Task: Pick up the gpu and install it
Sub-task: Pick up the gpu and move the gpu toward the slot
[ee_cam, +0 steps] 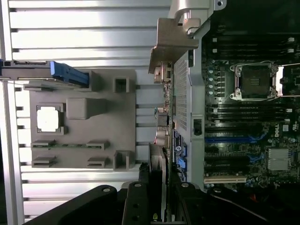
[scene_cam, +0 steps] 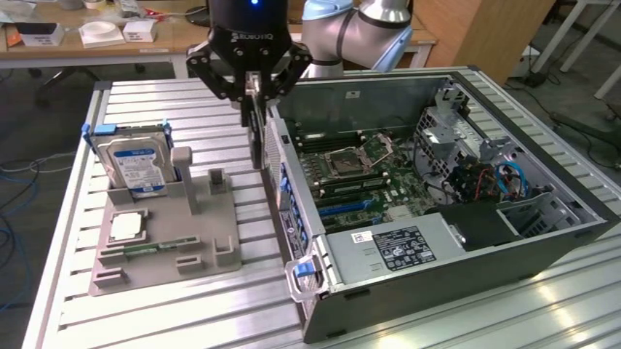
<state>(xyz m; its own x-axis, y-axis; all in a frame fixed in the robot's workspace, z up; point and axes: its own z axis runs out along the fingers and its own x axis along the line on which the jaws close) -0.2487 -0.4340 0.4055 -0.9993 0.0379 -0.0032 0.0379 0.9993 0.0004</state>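
I see my black end effector (scene_cam: 250, 93) clamped on the thin, dark, flat gpu card (scene_cam: 256, 138), which hangs upright over the ribbed aluminium tabletop (scene_cam: 145, 102) between the grey parts fixture (scene_cam: 185, 240) and the open computer case (scene_cam: 437, 240).

The ribbed aluminium bench (scene_cam: 155, 102) carries a grey parts holder (scene_cam: 209, 233) near one edge and an open computer case (scene_cam: 466, 287) just beside it.

A grey fixture tray (scene_cam: 209, 233) lies on the slatted aluminium table (scene_cam: 165, 102), holding an upright blue-labelled hard drive (scene_cam: 136, 163), a flat silver processor (scene_cam: 127, 226) and a green memory stick (scene_cam: 145, 250) in its slots
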